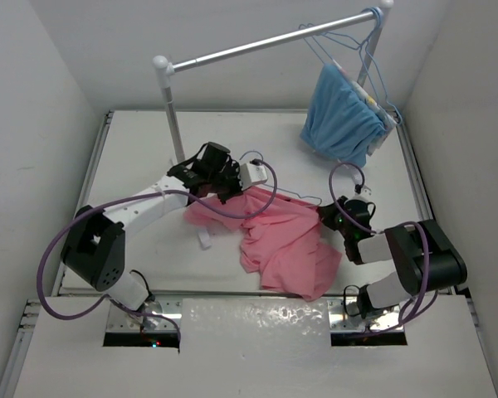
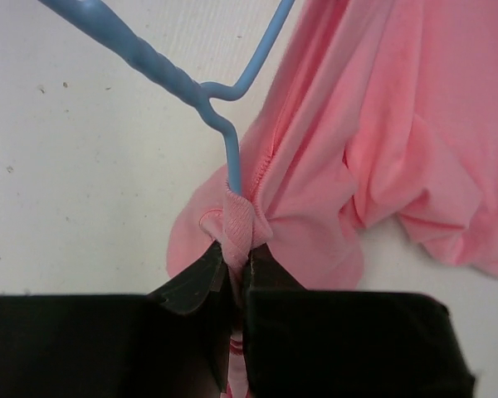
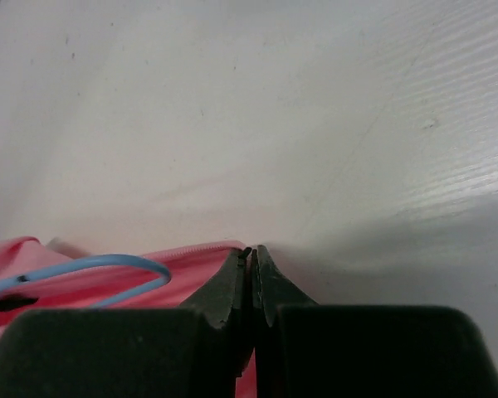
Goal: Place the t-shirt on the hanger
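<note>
The left gripper pinches the t-shirt collar against the hanger — anchoring it; the right gripper clamps cloth, probably for tension.

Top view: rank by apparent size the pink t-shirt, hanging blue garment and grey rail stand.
1. pink t-shirt.
2. blue garment, though it hangs raised, likely nearer the camera.
Unranked: grey rail stand, longest span but very thin.

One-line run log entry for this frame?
left gripper: shut on t-shirt | right gripper: shut on t-shirt | hanger: wire runs into left-gripped fold
</note>
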Controlling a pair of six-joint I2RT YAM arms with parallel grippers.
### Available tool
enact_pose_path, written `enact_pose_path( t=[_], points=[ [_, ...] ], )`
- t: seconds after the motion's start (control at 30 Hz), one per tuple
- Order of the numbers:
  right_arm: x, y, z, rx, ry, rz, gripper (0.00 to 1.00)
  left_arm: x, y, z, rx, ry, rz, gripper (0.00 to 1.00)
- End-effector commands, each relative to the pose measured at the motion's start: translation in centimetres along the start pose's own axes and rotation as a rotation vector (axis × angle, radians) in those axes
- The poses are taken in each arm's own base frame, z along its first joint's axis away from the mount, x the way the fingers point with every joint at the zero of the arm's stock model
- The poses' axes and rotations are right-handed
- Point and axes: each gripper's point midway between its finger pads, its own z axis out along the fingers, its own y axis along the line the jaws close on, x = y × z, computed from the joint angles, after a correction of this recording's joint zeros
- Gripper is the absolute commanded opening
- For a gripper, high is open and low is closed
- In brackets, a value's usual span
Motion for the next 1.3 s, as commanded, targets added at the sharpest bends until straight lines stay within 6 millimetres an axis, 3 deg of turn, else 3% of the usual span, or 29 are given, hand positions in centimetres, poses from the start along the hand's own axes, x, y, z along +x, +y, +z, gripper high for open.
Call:
enact_pose_path(
  t=[0.0, 0.07, 0.2, 0.33, 0.4, 0.43, 0.5, 0.53, 0.6, 0.7, 0.77, 0.8, 0.87, 0.9, 1.0, 1.03, 1.07, 1.27],
  points=[
    [-1.4, -3.7, -0.8, 0.121, -0.059, -0.015, 0.00, 0.7, 1.9, -2.0, -0.087, 0.033, 0.112, 0.00],
    [-2.2, -4.1, -1.0, 0.137, -0.077, -0.028, 0.00, 1.5, 1.0, -1.6, -0.075, 0.066, 0.161, 0.00],
    [-3.5, -4.6, -1.7, 0.171, -0.103, -0.125, 0.00, 2.6, 2.6, -1.2, -0.175, 0.129, 0.170, 0.00],
    [-4.8, -3.5, -2.5, 0.201, -0.140, -0.310, 0.00, 1.6, 1.7, 0.0, -0.199, 0.140, 0.235, 0.00],
    [-5.5, -1.3, -2.8, 0.161, -0.153, -0.434, 0.00, 0.9, 0.2, 0.8, -0.174, 0.134, 0.278, 0.00],
    [-5.8, -0.4, -2.9, 0.138, -0.155, -0.508, 0.00, -0.4, -1.2, 1.4, -0.134, 0.102, 0.292, 0.00],
    [-6.1, 2.9, -3.0, 0.028, -0.158, -0.575, 0.00, -1.6, -3.2, 2.3, -0.029, 0.050, 0.263, 0.00],
    [-5.2, 4.8, -3.2, -0.085, -0.120, -0.635, 0.00, -3.1, -3.1, 2.3, -0.018, 0.015, 0.234, 0.00],
    [-4.9, 7.4, -4.1, -0.215, -0.115, -0.688, 0.00, -3.3, -4.1, 3.2, 0.050, 0.007, 0.202, 0.00],
    [-4.3, 9.5, -5.9, -0.354, -0.118, -0.724, 0.00, -4.2, -5.2, 3.7, 0.122, -0.016, 0.156, 0.00],
    [-3.3, 9.9, -6.6, -0.414, -0.081, -0.755, 0.09, -4.6, -5.5, 3.7, 0.147, -0.032, 0.155, 0.00],
    [-3.4, 10.5, -7.0, -0.436, -0.072, -0.771, 0.28, -5.0, -5.9, 3.6, 0.165, -0.048, 0.159, 0.00],
    [-2.4, 9.6, -7.2, -0.421, 0.022, -0.826, 0.48, -5.2, -6.0, 3.4, 0.175, -0.058, 0.173, 0.00],
    [-3.2, 10.3, -7.3, -0.420, 0.020, -0.846, 0.60, -5.3, -6.1, 3.3, 0.182, -0.063, 0.183, 0.00],
    [-2.8, 11.5, -7.9, -0.493, 0.051, -0.873, 0.70, -5.6, -6.2, 2.7, 0.189, -0.075, 0.198, 0.00],
    [-2.3, 11.9, -8.0, -0.531, 0.066, -0.885, 0.80, -5.7, -6.2, 2.6, 0.190, -0.077, 0.214, 0.00],
    [-1.6, 13.1, -8.6, -0.622, 0.080, -0.887, 0.82, -5.8, -6.3, 2.3, 0.193, -0.078, 0.221, 0.00],
    [0.2, 15.7, -8.6, -0.817, 0.155, -0.892, 0.80, -6.8, -6.2, 1.4, 0.207, -0.095, 0.252, 0.00]
  ],
)
